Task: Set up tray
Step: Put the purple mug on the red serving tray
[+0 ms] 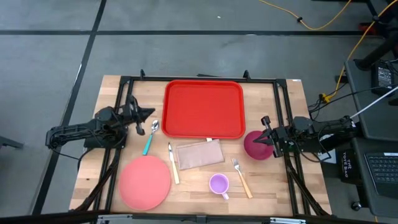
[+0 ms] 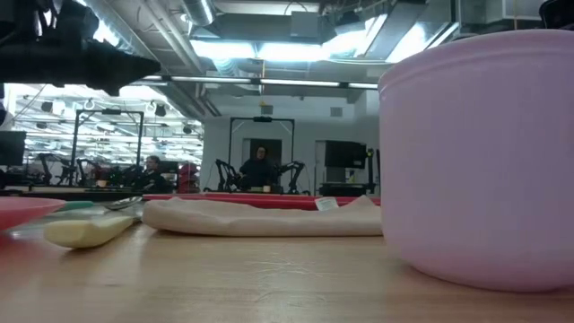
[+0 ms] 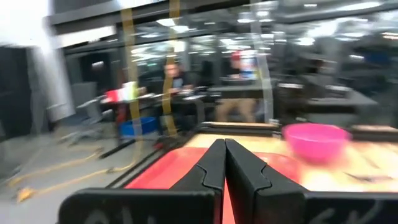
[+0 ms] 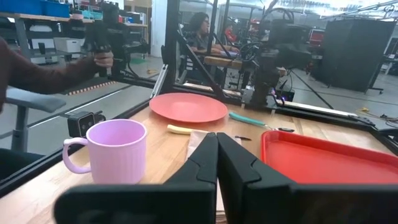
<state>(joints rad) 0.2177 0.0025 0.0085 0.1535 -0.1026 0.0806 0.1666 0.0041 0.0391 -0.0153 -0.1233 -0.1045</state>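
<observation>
The red tray (image 1: 204, 109) lies flat at the table's far middle; it also shows in the right wrist view (image 4: 323, 158) and left wrist view (image 3: 180, 168). My left gripper (image 1: 151, 112) hovers shut just left of the tray, its fingers (image 3: 214, 163) closed together. My right gripper (image 1: 261, 138) is shut too, its fingers (image 4: 205, 155) together, held above the magenta bowl (image 1: 255, 148) right of the tray's near corner. Neither gripper touches anything.
Near the tray lie a teal-handled spoon (image 1: 150, 138), a cream-handled knife (image 1: 173, 163), a folded tan napkin (image 1: 199, 154), a fork (image 1: 242, 177), a lilac mug (image 1: 219, 184) and a round pink plate (image 1: 144, 182). People sit in the room beyond the table.
</observation>
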